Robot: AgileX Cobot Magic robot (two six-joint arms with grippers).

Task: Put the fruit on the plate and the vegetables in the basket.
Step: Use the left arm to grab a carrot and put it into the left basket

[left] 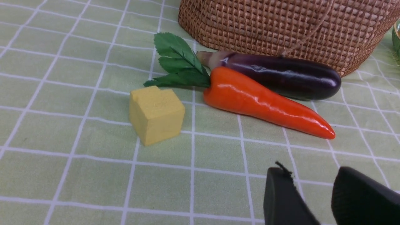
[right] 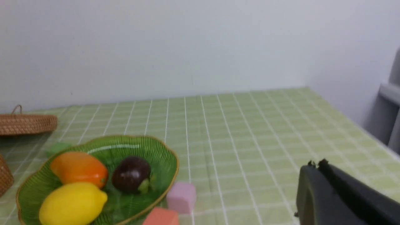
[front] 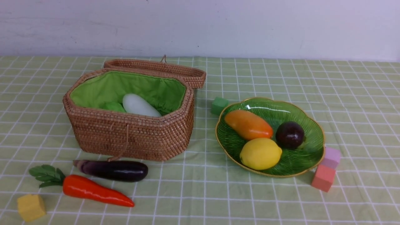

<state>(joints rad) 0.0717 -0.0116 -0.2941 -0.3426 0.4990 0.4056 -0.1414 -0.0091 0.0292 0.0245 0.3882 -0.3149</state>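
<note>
Lying beside the basket (front: 131,134): carrot (front: 93,190) and eggplant (front: 115,170).

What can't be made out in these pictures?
Basket contents, front view: its near wall hides the lower part of the radish and the green thing beside it.
Right gripper, right wrist view: cut off by the frame edge; open or shut unclear.
Left gripper, left wrist view: only its parted tips show.

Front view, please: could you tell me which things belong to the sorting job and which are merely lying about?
Job: lemon, mango, dark purple fruit, plate, radish, green thing beside it, basket, eggplant, carrot.
Lying about: green cube, lilac cube, coral cube, yellow cube.
</note>
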